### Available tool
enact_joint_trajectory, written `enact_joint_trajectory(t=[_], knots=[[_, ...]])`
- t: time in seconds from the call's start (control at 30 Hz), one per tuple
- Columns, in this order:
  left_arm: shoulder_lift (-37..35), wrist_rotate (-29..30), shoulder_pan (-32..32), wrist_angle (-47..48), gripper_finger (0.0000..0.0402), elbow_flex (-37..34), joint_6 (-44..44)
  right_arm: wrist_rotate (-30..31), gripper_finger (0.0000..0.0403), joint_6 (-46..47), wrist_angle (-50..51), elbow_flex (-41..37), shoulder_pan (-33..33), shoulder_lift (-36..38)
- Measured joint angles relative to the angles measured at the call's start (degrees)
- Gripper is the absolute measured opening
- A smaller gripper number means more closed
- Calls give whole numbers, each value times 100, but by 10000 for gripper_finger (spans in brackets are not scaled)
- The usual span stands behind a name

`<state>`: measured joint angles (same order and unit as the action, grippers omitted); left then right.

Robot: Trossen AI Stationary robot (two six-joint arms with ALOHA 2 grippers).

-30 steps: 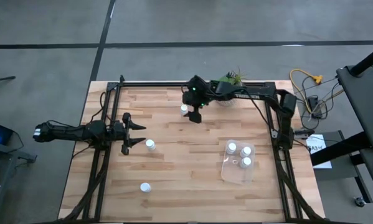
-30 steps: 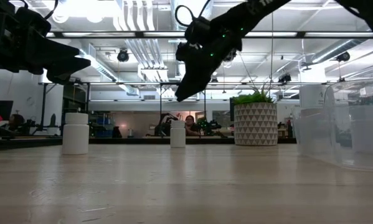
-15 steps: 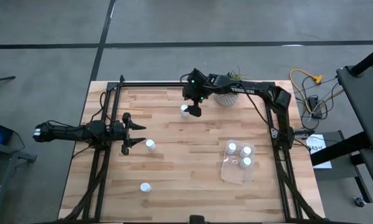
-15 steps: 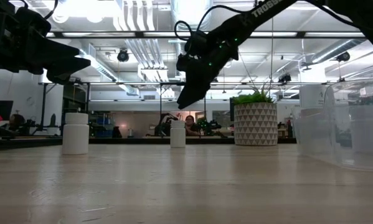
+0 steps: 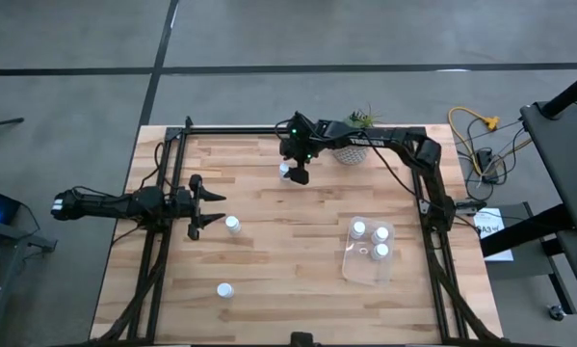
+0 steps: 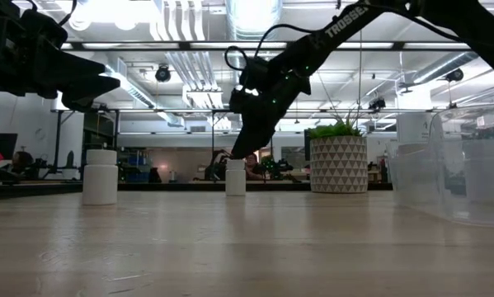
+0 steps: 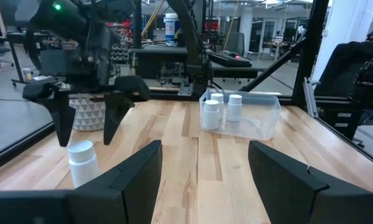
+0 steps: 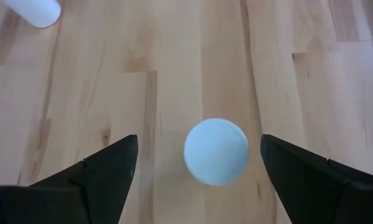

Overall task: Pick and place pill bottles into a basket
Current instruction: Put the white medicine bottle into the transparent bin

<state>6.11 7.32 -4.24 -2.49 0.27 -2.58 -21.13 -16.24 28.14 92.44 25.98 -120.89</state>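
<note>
1. Table [image 5: 269, 308] of pale wood planks takes up the lower middle of your overhead view, with both arms reaching in over it.
2. Your basket [image 5: 369, 262], clear plastic, sits toward the right side and holds three pill bottles [image 5: 359, 229].
3. Your potted plant [image 5: 354, 146] stands at the far edge, just beside the right arm.
4. Your right gripper [image 5: 296, 173] hangs directly above a bottle [image 8: 216, 152], fingers spread wide with nothing between them; it seems not to touch the cap.
5. Your left gripper [image 5: 214, 211] waits at the left, jaws parted and empty, near another bottle [image 5: 232, 225].
6. A last bottle [image 5: 225, 289] stands alone nearer the front edge.
</note>
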Motion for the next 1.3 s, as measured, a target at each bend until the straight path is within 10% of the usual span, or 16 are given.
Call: enact_joint_trajectory(t=[1.3], knots=[[20, 1, 1, -1, 222, 2, -1, 223, 326, 135, -211, -9, 19, -287]])
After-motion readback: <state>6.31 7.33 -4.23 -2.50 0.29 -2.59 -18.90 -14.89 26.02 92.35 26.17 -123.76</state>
